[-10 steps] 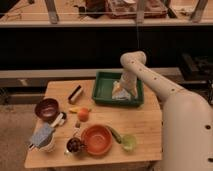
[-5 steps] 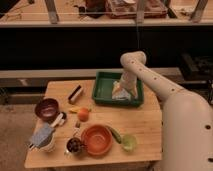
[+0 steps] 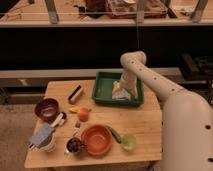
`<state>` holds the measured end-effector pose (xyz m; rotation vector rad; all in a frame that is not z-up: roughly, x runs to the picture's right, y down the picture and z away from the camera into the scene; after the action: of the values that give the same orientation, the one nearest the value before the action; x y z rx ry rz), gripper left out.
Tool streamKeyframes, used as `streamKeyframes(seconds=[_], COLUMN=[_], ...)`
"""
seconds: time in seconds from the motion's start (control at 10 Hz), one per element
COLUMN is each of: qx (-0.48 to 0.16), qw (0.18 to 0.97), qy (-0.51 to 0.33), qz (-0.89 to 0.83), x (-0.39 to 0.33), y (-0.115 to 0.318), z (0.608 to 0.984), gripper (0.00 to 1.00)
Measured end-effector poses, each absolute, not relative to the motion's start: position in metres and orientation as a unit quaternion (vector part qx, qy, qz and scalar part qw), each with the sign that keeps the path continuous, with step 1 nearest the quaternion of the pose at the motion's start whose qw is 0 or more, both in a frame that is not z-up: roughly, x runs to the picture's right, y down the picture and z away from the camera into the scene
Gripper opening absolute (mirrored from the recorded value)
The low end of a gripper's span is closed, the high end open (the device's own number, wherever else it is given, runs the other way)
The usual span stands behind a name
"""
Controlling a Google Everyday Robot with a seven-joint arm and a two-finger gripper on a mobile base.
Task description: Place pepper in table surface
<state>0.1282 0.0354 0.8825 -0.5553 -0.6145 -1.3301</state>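
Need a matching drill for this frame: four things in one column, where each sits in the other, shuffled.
Things:
1. pepper
2. gripper
3. orange fruit
4. dark red bowl

Places:
A. over the green tray
B. near the left edge of the table surface
C. lying between the orange bowl and the pale green cup
D. mid-table, behind the orange bowl

Pairs: 1-C, 2-A, 3-D, 4-B
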Motion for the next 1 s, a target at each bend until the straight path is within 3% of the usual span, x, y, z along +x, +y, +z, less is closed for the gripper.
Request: streamKeyframes(seconds=[0.4,1.0], qx=[-0.239,-0.165], qw=[0.679,0.581], qy=[-0.272,-0.277], qz=[-0.639,-0.747], x=[0.117,0.088], y=[0.053,0.141], z=[0.864,0.769], gripper=[0.8,0.8])
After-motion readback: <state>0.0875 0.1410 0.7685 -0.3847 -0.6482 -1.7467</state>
